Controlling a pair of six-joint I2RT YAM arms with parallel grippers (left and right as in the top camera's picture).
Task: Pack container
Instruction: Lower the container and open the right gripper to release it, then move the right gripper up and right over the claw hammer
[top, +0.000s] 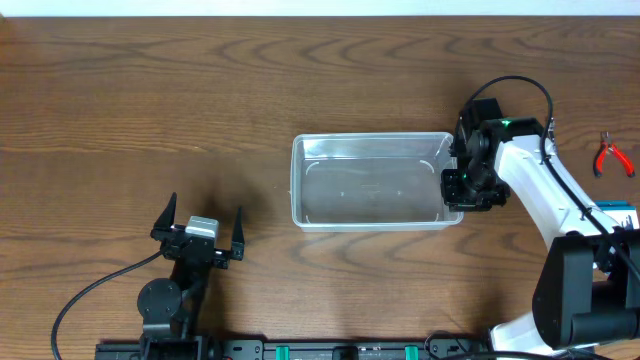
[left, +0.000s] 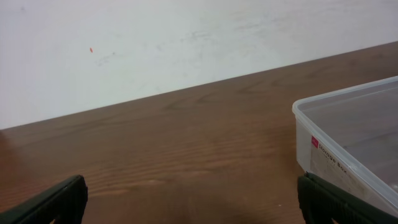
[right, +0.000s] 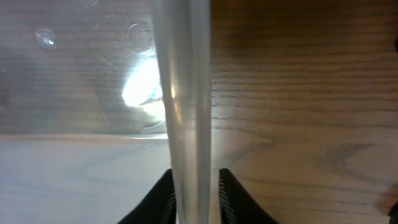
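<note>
The right gripper (right: 194, 173) sits over a wall of the tub (top: 370, 138), barely apart (pinching or not, I cannot tell). The left gripper (top: 206, 204) is wide, holding nothing.

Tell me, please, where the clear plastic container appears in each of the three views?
Overhead: the container lies right of centre, with the right gripper at its right end.
Left wrist: one corner of the container shows at the right edge.
Right wrist: the container wall runs up the middle, between that gripper's fingers.
Shared landmark: the brown wooden table is under it in every view.
</note>
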